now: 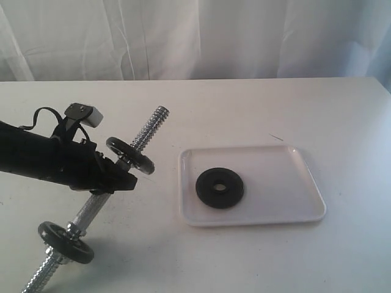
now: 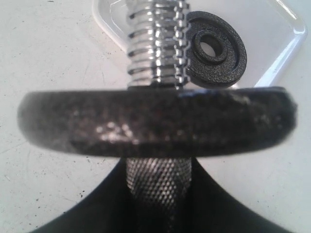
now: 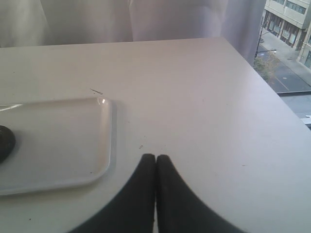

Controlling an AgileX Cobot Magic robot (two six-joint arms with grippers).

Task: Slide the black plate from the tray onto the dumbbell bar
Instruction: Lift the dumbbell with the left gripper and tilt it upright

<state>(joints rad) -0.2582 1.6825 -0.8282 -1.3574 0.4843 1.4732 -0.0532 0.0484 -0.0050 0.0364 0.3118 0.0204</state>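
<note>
The black plate [image 1: 219, 187] lies flat in the left part of the white tray [image 1: 287, 183]; the left wrist view shows the plate [image 2: 215, 48] and the tray [image 2: 286, 36] too. My left gripper [image 1: 110, 177] is shut on the knurled middle of the dumbbell bar [image 1: 146, 131], holding it tilted with one threaded end raised toward the back. In the left wrist view the bar [image 2: 158, 187] runs between the jaws, behind a mounted black disc [image 2: 155, 121]. My right gripper [image 3: 155, 159] is shut and empty above bare table beside the tray [image 3: 104, 145]; it is out of the exterior view.
A second black disc [image 1: 66, 242] sits on the bar's lower end near the front left. White curtains hang behind the white table [image 1: 275, 110]. The right wrist view shows the table's right edge [image 3: 262, 73], with a window beyond it.
</note>
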